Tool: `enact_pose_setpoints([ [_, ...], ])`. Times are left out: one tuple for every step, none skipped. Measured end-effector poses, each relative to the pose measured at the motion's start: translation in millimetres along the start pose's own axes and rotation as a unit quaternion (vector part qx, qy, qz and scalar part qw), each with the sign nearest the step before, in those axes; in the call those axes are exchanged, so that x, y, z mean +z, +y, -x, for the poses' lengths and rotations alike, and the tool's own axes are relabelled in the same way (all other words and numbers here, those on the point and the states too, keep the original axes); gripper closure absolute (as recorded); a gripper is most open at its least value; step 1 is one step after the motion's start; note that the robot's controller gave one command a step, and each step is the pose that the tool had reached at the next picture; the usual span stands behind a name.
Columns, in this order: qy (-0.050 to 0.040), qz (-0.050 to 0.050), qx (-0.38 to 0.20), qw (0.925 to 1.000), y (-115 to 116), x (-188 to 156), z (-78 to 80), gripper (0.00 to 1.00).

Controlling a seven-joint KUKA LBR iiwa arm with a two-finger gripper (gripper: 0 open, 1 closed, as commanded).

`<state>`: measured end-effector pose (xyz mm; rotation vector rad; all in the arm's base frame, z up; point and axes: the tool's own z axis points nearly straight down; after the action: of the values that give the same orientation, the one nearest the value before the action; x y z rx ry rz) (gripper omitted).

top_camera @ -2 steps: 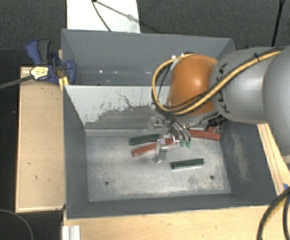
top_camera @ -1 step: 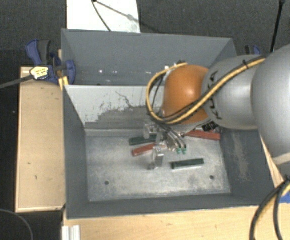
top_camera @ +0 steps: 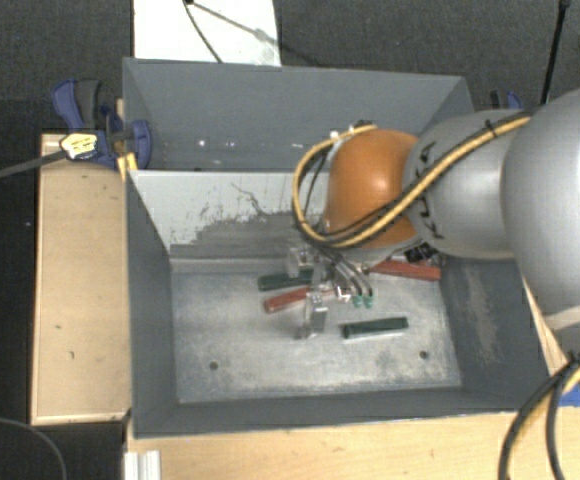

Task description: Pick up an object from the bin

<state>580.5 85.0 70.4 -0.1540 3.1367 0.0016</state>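
We see the arm [top_camera: 490, 188] reaching down into the middle of the grey bin [top_camera: 155, 298]. Its jaws sit low at the right end of a red stick [top_camera: 282, 302], but we cannot tell how far apart they stand. A dark green stick [top_camera: 273, 282] lies just behind. A dark green bar [top_camera: 375, 326] lies near on the right, and a second red stick [top_camera: 415, 270] lies by the wrist. The bin's floor is scuffed bare metal.

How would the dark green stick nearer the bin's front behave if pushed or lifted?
The dark green stick looks straight and flat-sided, so it is probably stiff and would slide rather than roll. It is thin, so likely light. Lying flat on the bare metal bin floor, it may be hard to grip from above.
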Motion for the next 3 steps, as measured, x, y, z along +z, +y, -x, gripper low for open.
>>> enact_pose_setpoints([
  [-0.0031,0.0,0.002,1.0,0,-3,2.1,1.0],
  [-0.0028,0.0,0.005,1.0,0,-37,3.6,1.0],
  [-0.0043,0.0,0.007,1.0,0,-99,5.9,1.0],
])
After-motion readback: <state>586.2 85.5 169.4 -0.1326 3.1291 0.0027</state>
